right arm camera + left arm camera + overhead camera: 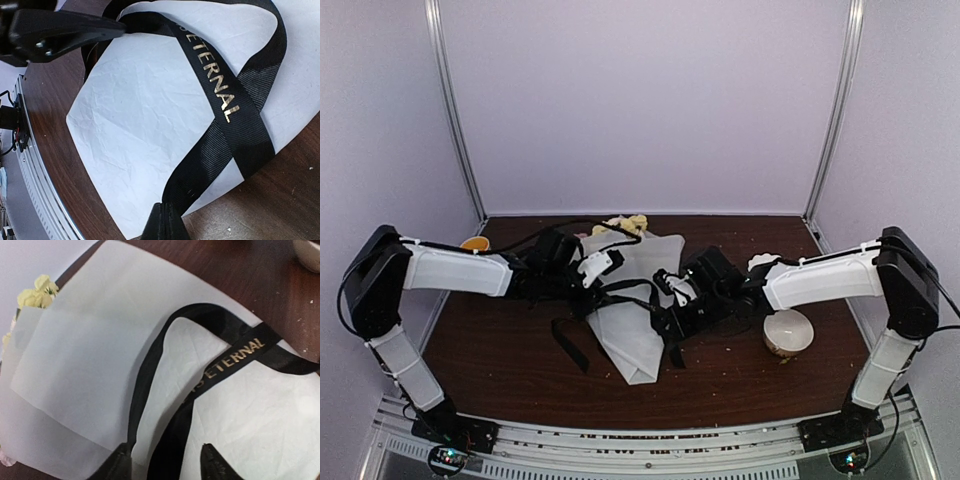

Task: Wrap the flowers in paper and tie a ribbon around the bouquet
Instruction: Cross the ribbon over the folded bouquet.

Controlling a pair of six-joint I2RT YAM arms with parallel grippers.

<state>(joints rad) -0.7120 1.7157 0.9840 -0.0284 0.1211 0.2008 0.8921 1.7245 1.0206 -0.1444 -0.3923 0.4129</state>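
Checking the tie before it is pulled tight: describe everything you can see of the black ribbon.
The ribbon is a narrow black woven band, floppy, with gold letters reading ETERNAL. It lies looped over the white paper cone and crosses itself once, not yet drawn tight. The right gripper is shut on one strand near the paper's edge. Two strands run down to the left gripper, whose jaws stand apart around one of them. From above, loose ends trail onto the brown table.
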